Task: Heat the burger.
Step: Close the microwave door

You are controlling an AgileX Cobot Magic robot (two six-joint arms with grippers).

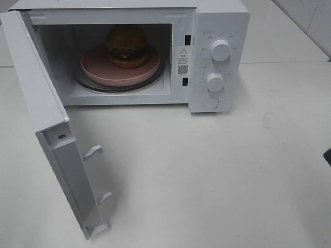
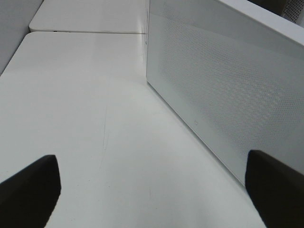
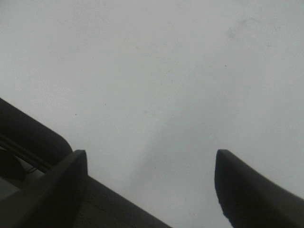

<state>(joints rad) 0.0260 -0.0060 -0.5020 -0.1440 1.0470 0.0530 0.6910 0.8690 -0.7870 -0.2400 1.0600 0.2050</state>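
The burger [image 1: 126,45] sits on a round pink plate [image 1: 98,68] inside the open white microwave [image 1: 217,31], on its glass turntable. The microwave door [image 1: 46,129] hangs wide open toward the front left. In the left wrist view my left gripper [image 2: 152,190] is open, its two dark fingertips [image 2: 28,190] far apart, beside the perforated outer face of the door [image 2: 228,90] and holding nothing. My right gripper [image 3: 152,185] is open over bare table, empty. In the exterior high view only a dark sliver of the right arm [image 1: 327,155] shows at the right edge.
Two white knobs [image 1: 221,50] and a round button [image 1: 211,102] are on the microwave's control panel. Two latch hooks [image 1: 93,151] stick out of the door's inner edge. The white table [image 1: 207,181] spreads in front; a seam between tables [image 2: 85,31] lies behind the left gripper.
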